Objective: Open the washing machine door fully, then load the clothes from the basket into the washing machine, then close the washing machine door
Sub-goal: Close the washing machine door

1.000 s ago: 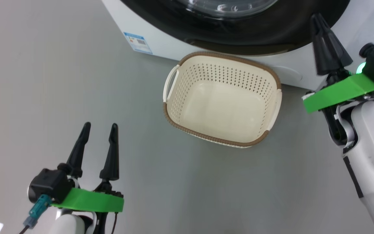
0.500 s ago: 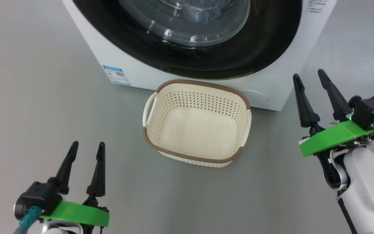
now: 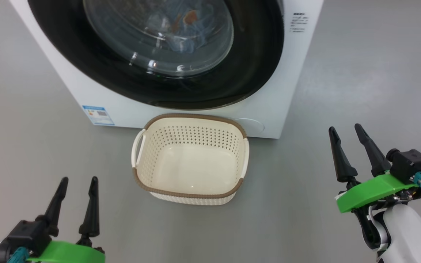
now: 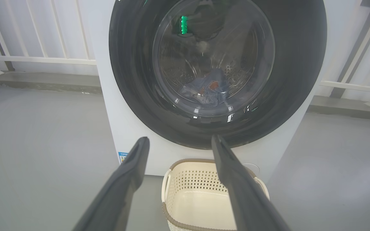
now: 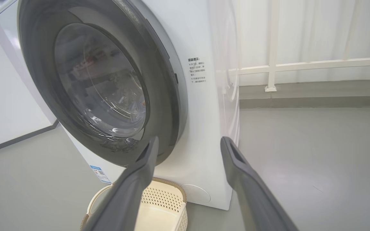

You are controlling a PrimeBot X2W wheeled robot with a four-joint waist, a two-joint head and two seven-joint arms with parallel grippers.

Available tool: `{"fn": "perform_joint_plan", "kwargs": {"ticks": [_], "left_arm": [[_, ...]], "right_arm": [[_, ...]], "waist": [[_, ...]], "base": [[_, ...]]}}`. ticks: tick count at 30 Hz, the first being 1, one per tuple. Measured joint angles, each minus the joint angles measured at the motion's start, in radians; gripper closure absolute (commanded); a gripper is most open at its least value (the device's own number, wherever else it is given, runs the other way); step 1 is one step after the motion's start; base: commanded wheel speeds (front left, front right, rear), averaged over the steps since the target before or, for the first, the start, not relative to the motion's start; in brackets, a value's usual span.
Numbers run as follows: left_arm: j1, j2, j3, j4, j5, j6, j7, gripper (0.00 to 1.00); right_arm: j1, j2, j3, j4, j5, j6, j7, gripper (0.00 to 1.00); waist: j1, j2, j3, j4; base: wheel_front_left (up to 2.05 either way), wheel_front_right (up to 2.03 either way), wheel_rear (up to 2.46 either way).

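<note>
One door (image 3: 152, 54) | glossy black rim, shut | clothes (image 3: 192, 33) behind glass, seemingly blue

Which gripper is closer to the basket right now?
Left. The left gripper sits just off the near-left corner of the basket; the right gripper stands farther out to its right.

Glossy black door rim (image 3: 254, 69), perforated plastic basket (image 3: 190, 190)

I see the washing machine door (image 3: 254, 69) shut, blue clothes (image 3: 181, 27) behind its glass, the cream basket (image 3: 189, 192) empty just in front.
</note>
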Motion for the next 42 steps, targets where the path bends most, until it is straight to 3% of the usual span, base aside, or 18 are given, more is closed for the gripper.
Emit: {"fn": "perform_joint_plan", "kwargs": {"ticks": [27, 42], "left_arm": [[0.108, 0.01, 0.104, 0.016, 0.007, 0.0, 0.0, 0.0], [0.139, 0.007, 0.175, 0.017, 0.026, 0.0, 0.0, 0.0]], "right_arm": [[0.125, 0.025, -0.026, -0.025, 0.0, 0.0, 0.0, 0.0], [0.165, 0.025, -0.026, -0.034, 0.0, 0.0, 0.0, 0.0]], "waist": [[0.0001, 0.0, -0.1, -0.18], [0.0, 0.0, -0.123, -0.215]], "base": [[0.0, 0.0, 0.0], [0.0, 0.0, 0.0]]}}
